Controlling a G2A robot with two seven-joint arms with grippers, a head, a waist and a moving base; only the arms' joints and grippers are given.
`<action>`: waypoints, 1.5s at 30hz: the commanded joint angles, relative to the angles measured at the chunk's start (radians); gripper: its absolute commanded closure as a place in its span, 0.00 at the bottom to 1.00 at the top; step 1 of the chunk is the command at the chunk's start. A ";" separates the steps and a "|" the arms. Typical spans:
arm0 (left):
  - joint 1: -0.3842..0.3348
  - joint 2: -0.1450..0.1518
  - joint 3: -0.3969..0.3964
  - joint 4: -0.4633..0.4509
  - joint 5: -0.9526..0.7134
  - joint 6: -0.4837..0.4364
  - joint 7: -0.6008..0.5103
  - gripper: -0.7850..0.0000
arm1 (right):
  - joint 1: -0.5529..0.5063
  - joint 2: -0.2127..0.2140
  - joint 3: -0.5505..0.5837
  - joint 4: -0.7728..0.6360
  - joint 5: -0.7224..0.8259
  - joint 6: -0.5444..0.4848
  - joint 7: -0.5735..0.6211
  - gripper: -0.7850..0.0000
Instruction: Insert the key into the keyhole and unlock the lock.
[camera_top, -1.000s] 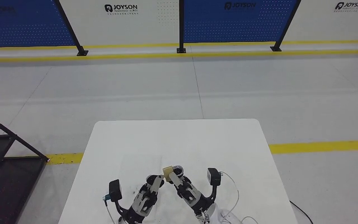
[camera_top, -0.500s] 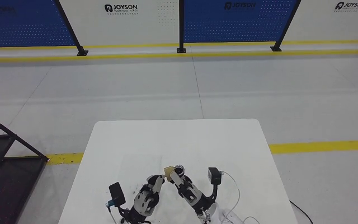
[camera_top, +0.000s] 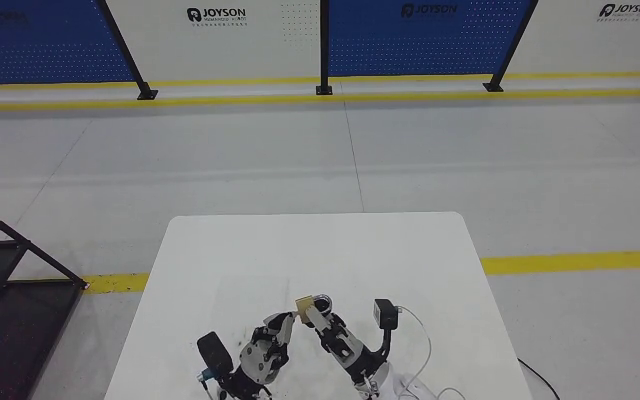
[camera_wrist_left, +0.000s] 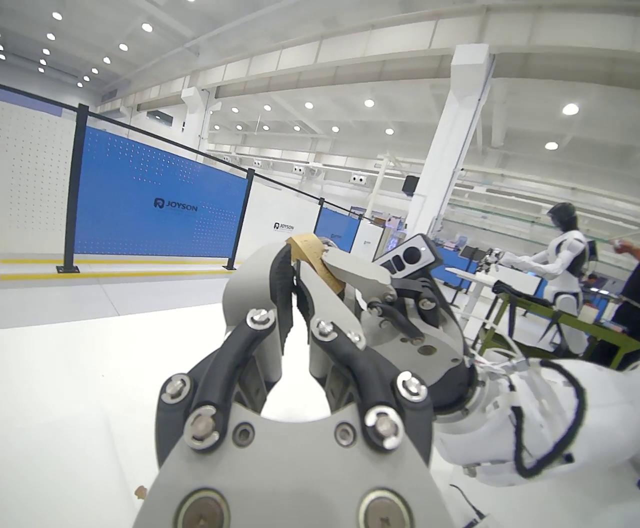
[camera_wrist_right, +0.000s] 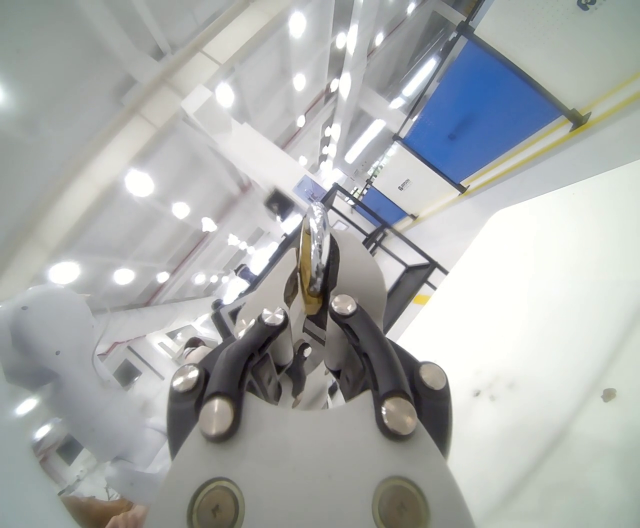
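- Where the right gripper (camera_wrist_right: 316, 250) closes, the lock (camera_wrist_right: 310, 272) is clamped between its fingers (camera_wrist_right: 360, 272) — the brass body is pinched edge-on, and the chrome shackle (camera_wrist_right: 318, 230) is pointed out to the side.
- The left gripper (camera_wrist_left: 296, 270) is set almost fully together, with only a thin slit left between its ridged black pads (camera_wrist_left: 283, 287). Whether the key is pinched in that slit cannot be told.
- The left gripper's tips are placed right beside the lock's brass body, which is seen just past them in the left wrist view. Contact between the two cannot be judged.
- Both grippers are held tip to tip over the near part of the white table (camera_top: 300, 250), close to the robot's edge.
- A few small dark specks (camera_wrist_right: 480, 392) are scattered on the tabletop beside the left arm.
- Blue and white barrier panels (camera_top: 420, 35) are lined up across the floor well beyond the table.
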 joint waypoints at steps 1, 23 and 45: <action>-0.008 0.001 -0.001 0.007 0.041 0.035 0.019 1.00 | -0.002 0.001 0.001 -0.002 0.000 -0.001 0.001 1.00; -0.038 0.019 -0.001 0.022 0.296 0.246 0.098 1.00 | -0.006 0.004 0.000 -0.008 0.006 0.011 0.019 1.00; -0.036 0.034 -0.003 0.005 0.222 0.218 0.088 0.60 | -0.014 0.006 0.004 -0.019 -0.005 0.012 -0.001 1.00</action>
